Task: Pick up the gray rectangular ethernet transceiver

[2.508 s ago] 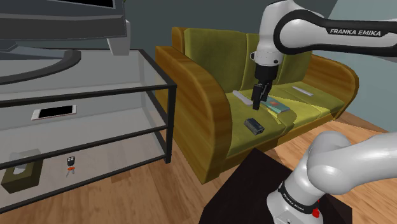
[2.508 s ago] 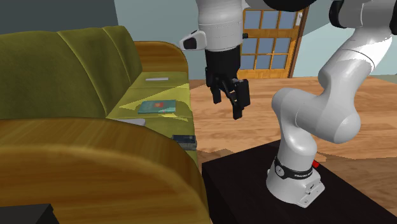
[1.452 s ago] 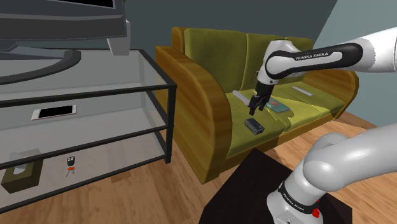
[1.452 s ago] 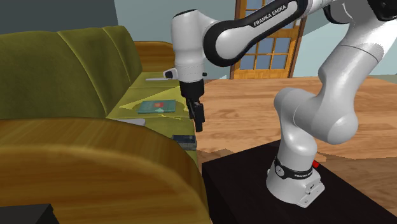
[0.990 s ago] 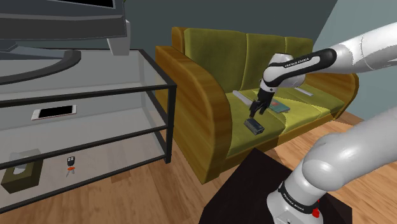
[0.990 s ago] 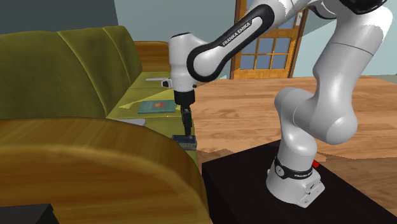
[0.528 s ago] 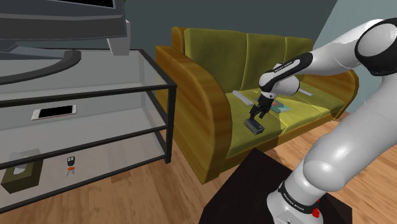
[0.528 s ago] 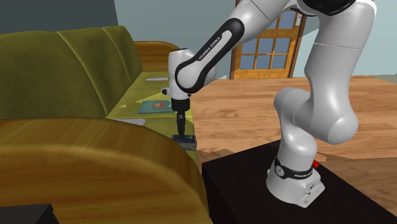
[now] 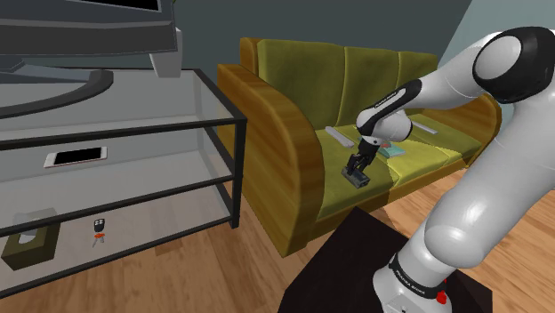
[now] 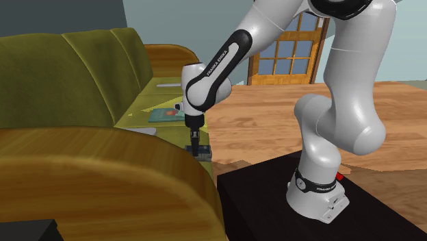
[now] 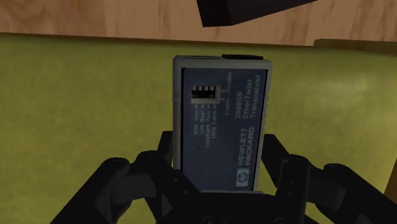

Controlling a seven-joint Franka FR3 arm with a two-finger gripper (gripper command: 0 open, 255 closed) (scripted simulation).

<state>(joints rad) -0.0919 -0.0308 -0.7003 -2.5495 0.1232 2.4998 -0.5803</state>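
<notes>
The transceiver [image 11: 219, 114] lies near the sofa [image 9: 286, 151] seat's front edge, right of centre in the shoulder view. The gripper [image 11: 219, 145] straddles it, open with little clearance. An off-centre squeeze could twist it out.

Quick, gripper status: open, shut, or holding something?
Gripper: open, fingers astride the gray transceiver on the sofa seat; no clamp evident.
</notes>
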